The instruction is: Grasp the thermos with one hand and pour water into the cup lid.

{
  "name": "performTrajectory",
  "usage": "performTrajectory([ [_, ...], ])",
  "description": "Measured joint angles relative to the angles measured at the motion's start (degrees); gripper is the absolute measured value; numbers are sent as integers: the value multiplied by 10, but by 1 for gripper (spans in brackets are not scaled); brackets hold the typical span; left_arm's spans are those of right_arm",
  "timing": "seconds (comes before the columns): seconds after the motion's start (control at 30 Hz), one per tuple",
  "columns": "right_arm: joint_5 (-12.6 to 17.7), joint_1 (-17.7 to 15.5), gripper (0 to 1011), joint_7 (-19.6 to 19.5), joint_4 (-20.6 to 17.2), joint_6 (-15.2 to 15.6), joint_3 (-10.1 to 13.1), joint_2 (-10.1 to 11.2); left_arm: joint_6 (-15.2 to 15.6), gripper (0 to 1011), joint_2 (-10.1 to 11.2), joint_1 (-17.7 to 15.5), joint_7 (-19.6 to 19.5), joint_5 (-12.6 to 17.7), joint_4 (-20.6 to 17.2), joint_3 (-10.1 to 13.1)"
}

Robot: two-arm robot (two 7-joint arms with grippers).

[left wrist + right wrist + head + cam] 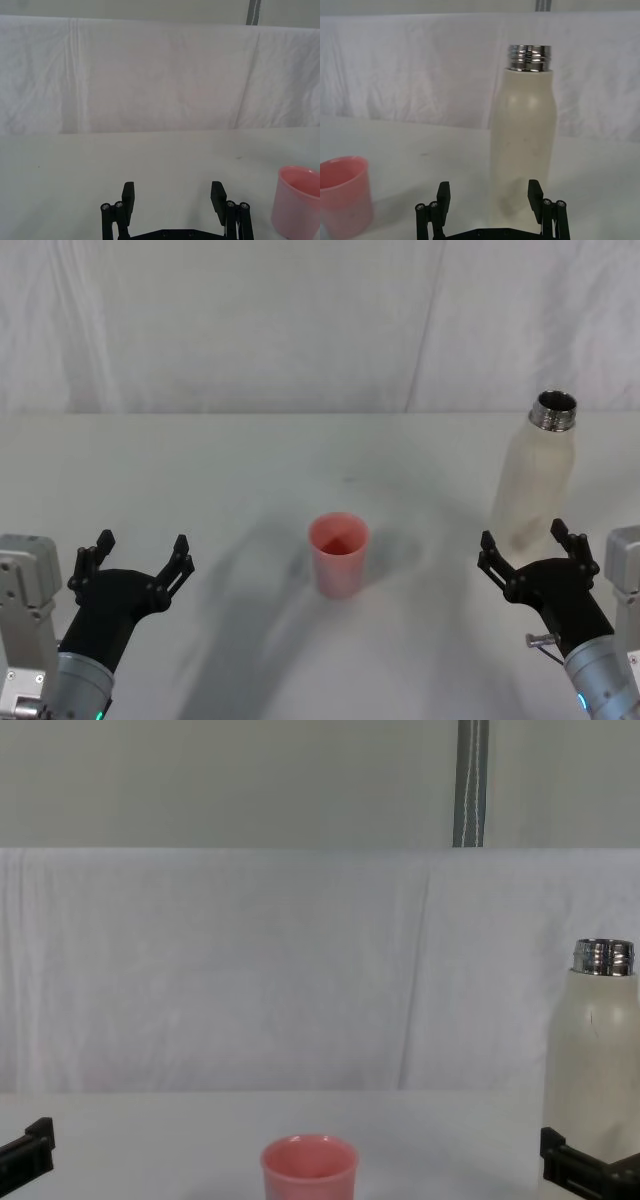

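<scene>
Here, from my head, the cup lid (pixel 339 554) stands upright in the middle of the white table (pixel 250 470), and I place everything by it. The thermos (pixel 533 475) stands upright well off to the cup lid's right and a little farther back, its steel neck uncapped. My right gripper (pixel 533 546) hovers just in front of the thermos, jaws spread wide and holding nothing. My left gripper (pixel 140 556) hangs well to the cup lid's left, at about the same depth, jaws likewise spread and empty.

From my left wrist, my left gripper (pixel 173 197) points over bare table with its two fingers apart; the cup lid (pixel 297 201) sits off to one side of them, not touching.

From my right wrist, my right gripper (pixel 489 197) faces the thermos (pixel 524 135), whose lower body stands between and beyond the parted fingers; I cannot tell whether they touch it. The cup lid (pixel 344 195) is well apart from it.

From my chest, the cup lid (pixel 309 1167) is low and central, the thermos (pixel 595 1060) far to its right against the white cloth backdrop (pixel 250 970).
</scene>
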Motion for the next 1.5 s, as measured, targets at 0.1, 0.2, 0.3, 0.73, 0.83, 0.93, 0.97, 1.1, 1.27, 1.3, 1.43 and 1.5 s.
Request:
performTrajectory([
  [0.1, 2, 7, 1001, 4, 12, -5, 8, -6, 0, 1001, 0, 0, 0, 0, 0, 0],
  [0.2, 2, 12, 1001, 7, 19, -8, 14, -9, 0, 1001, 0, 0, 0, 0, 0, 0],
  [0.3, 2, 18, 1001, 11, 25, -11, 21, -13, 0, 1001, 0, 0, 0, 0, 0, 0],
  [0.73, -5, 43, 1001, 34, 44, -11, 46, -21, 0, 1001, 0, 0, 0, 0, 0, 0],
  [0.83, -10, 50, 1001, 39, 48, -10, 49, -23, 0, 1001, 0, 0, 0, 0, 0, 0],
  [0.93, -13, 54, 1001, 40, 50, -10, 50, -23, 0, 1001, 0, 0, 0, 0, 0, 0],
  [0.97, -15, 56, 1001, 41, 51, -10, 51, -24, 0, 1001, 0, 0, 0, 0, 0, 0],
  [1.1, -17, 63, 1001, 44, 56, -11, 55, -26, 0, 1001, 0, 0, 0, 0, 0, 0],
  [1.27, -17, 70, 1001, 47, 60, -11, 58, -27, 0, 1001, 0, 0, 0, 0, 0, 0],
  [1.3, -17, 71, 1001, 48, 61, -11, 59, -27, 0, 1001, 0, 0, 0, 0, 0, 0],
  [1.43, -18, 78, 1001, 50, 65, -10, 60, -28, 0, 1001, 0, 0, 0, 0, 0, 0],
  [1.5, -18, 80, 1001, 51, 67, -10, 60, -28, 0, 1001, 0, 0, 0, 0, 0, 0],
])
